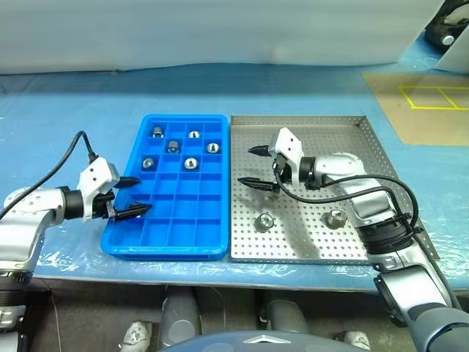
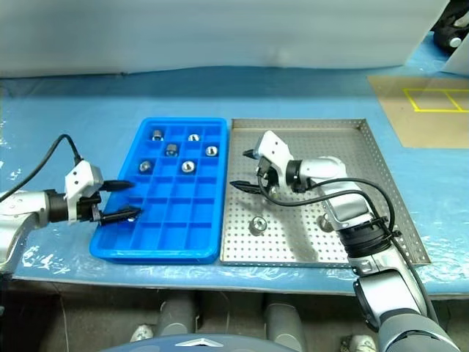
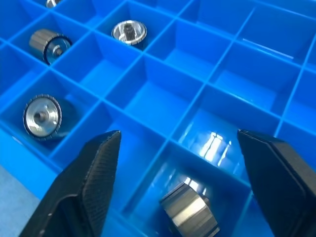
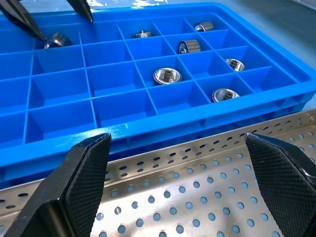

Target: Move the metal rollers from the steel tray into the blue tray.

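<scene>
Counter (image 1: 88, 103) under a pale blue sheet, carrying two trays side by side, long edges touching at centre frame.

Blue tray (image 1: 212, 246): left of centre in the head views; grid of small square compartments; six metal rollers (image 1: 190, 163) sit singly in cells of its upper half; a seventh roller (image 3: 190, 210) lies in a cell at the tray's left edge, between the spread fingers of the left pincer (image 1: 132, 195); lower rows and lower part of the right column of cells vacant.

Left pincer: fingers spread apart, tips over the tray's left rim at mid-height of the frame, nothing pinched; the roller beneath it rests free on the cell floor.

Steel tray (image 1: 366, 132): right of centre; perforated floor, low raised rims; two rollers on its floor toward the lower edge, one (image 1: 264, 221) near the left rim, one (image 1: 336, 218) partly behind the right forearm, and at least one more under the right pincer; upper half of the floor bare.

Right pincer (image 1: 253, 166): fingers spread wide, empty, held above the steel tray's left part, tips pointing toward the shared edge with the blue tray; well apart from the two rollers toward the lower edge.
</scene>
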Tool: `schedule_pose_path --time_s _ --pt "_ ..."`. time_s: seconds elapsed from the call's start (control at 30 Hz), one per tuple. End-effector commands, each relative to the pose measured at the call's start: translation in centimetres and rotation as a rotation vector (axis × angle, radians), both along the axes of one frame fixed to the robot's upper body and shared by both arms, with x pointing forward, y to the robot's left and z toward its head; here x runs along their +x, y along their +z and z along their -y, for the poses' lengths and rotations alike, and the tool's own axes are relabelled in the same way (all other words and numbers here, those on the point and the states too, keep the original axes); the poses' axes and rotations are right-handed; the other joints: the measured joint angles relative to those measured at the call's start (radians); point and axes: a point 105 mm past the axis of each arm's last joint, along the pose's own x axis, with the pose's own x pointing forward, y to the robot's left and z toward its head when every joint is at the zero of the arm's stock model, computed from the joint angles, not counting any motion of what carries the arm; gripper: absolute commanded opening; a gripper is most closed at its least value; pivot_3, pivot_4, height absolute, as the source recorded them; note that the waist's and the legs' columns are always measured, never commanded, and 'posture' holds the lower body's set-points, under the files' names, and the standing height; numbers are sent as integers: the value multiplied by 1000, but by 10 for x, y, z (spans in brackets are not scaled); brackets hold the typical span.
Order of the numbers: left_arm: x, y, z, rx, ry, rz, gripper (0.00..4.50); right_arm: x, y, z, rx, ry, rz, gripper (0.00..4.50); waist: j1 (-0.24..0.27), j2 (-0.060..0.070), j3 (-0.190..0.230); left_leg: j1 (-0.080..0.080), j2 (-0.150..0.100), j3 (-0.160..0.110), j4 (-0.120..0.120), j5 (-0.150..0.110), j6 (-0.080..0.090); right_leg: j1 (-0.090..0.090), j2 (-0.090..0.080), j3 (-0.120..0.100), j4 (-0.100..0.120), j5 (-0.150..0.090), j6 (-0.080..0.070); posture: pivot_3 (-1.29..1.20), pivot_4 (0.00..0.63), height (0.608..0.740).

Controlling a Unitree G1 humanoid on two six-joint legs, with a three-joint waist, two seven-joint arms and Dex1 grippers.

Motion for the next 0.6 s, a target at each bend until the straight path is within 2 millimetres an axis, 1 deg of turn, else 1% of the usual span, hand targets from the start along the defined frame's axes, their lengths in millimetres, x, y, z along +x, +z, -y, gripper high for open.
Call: schedule_pose_path --time_s 0.03,0.1,0.2,0.23,0.3,0.37,0.4,0.43,0.47,0.5,0.53,0.6 --pt "10 13 12 10 -43 73 3924 -2 12 4 20 -13 46 4500 -1 0 0 0 0 0 0 0 0 0 0 0 1 0 0 -75 150 740" --pt "19 21 31 -18 -93 116 3924 -3 12 6 21 -25 48 4500 0 0 0 1 0 0 1 0 -1 0 0 0 2 0 0 -96 150 740" --pt "42 44 69 -118 -164 195 3924 -5 13 12 19 -58 53 4500 2 0 0 1 0 0 2 1 -2 0 -1 1 3 0 0 -148 150 740" --pt "48 50 78 -137 -180 212 3924 -5 14 14 19 -68 54 4500 5 0 0 1 0 0 3 1 -2 1 -1 1 4 0 0 -160 150 740" --pt "59 57 94 -147 -225 240 3924 -6 15 19 17 -93 58 4500 -3 0 0 0 0 0 5 2 -3 1 0 1 6 0 0 -199 150 740" --pt "70 62 116 -153 -292 261 3924 -9 15 27 15 -131 62 4500 -10 0 0 1 0 0 6 2 -2 1 0 2 6 0 0 -242 150 740" --pt "74 63 124 -152 -317 264 3924 -10 15 30 15 -145 63 4500 -14 0 0 1 -1 0 6 2 -2 1 0 3 6 0 0 -274 150 740" --pt "76 59 136 -140 -366 252 3924 -11 16 34 16 -169 67 4500 -21 0 0 2 -1 0 5 2 -2 1 0 3 5 0 0 -307 150 740" --pt "77 55 143 -129 -400 244 3924 -12 17 37 16 -185 70 4500 -27 0 0 1 -1 0 5 2 -2 1 0 3 5 0 0 -307 150 740" --pt "79 49 152 -111 -440 230 3924 -13 18 42 18 -207 73 4500 -33 0 0 1 -1 0 5 1 -2 1 0 3 5 0 0 -325 150 740" --pt "80 45 157 -98 -466 223 3924 -14 19 44 18 -221 75 4500 -39 0 0 1 -1 0 5 1 -1 1 0 4 4 0 0 -362 150 740" --pt "81 28 181 -63 -553 171 3924 -22 19 58 11 -284 81 4500 -48 0 -1 1 -1 0 5 1 -1 1 1 4 4 0 0 -438 150 740"
